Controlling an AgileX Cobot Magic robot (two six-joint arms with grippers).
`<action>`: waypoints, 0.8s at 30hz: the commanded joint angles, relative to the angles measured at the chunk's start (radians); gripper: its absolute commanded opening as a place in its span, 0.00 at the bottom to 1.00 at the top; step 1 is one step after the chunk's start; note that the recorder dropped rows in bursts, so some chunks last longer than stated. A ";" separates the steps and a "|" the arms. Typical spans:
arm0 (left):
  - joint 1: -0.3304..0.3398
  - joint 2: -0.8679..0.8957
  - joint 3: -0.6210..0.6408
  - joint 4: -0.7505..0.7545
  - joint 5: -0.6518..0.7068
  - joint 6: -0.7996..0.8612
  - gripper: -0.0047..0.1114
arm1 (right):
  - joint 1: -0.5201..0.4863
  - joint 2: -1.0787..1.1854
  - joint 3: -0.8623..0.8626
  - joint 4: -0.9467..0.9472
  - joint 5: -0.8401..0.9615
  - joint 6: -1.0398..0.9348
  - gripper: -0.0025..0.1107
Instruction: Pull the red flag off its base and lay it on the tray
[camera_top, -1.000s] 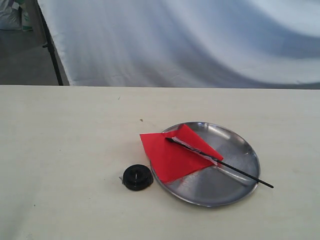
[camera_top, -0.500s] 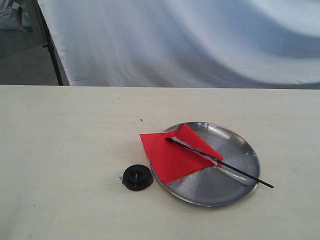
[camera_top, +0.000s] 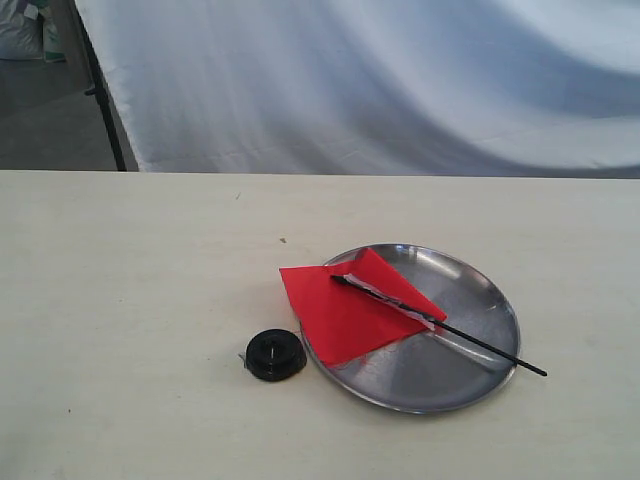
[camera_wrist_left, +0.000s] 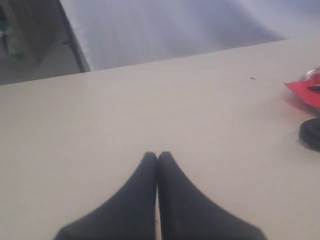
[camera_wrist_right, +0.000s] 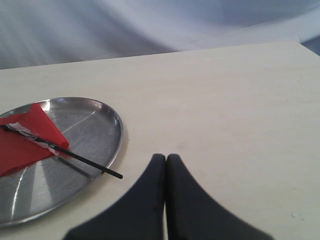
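The red flag (camera_top: 345, 310) lies across the steel tray (camera_top: 470, 385), its cloth hanging over the tray's left rim and its thin black stick poking past the right rim. The black round base (camera_top: 275, 354) sits on the table just left of the tray, apart from the flag. In the right wrist view the flag (camera_wrist_right: 30, 137) rests on the tray (camera_wrist_right: 95, 122), and my right gripper (camera_wrist_right: 165, 158) is shut and holds nothing, off to the tray's side. My left gripper (camera_wrist_left: 157, 155) is shut over bare table, with the base (camera_wrist_left: 312, 134) and a corner of the flag (camera_wrist_left: 305, 92) at the view's edge. Neither gripper appears in the exterior view.
The pale table (camera_top: 140, 280) stretches wide on all sides of the tray. A white cloth backdrop (camera_top: 380, 80) hangs behind the far edge, with a black stand leg (camera_top: 105, 110) at the back left.
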 joint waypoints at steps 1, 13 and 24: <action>0.118 -0.003 0.004 0.008 0.002 0.004 0.04 | -0.003 -0.004 -0.003 0.005 -0.009 -0.003 0.02; 0.179 -0.003 0.004 0.008 0.002 0.004 0.04 | -0.003 -0.004 -0.003 0.005 -0.009 -0.003 0.02; 0.179 -0.003 0.004 0.008 0.002 0.004 0.04 | -0.003 -0.004 -0.003 0.005 -0.009 -0.003 0.02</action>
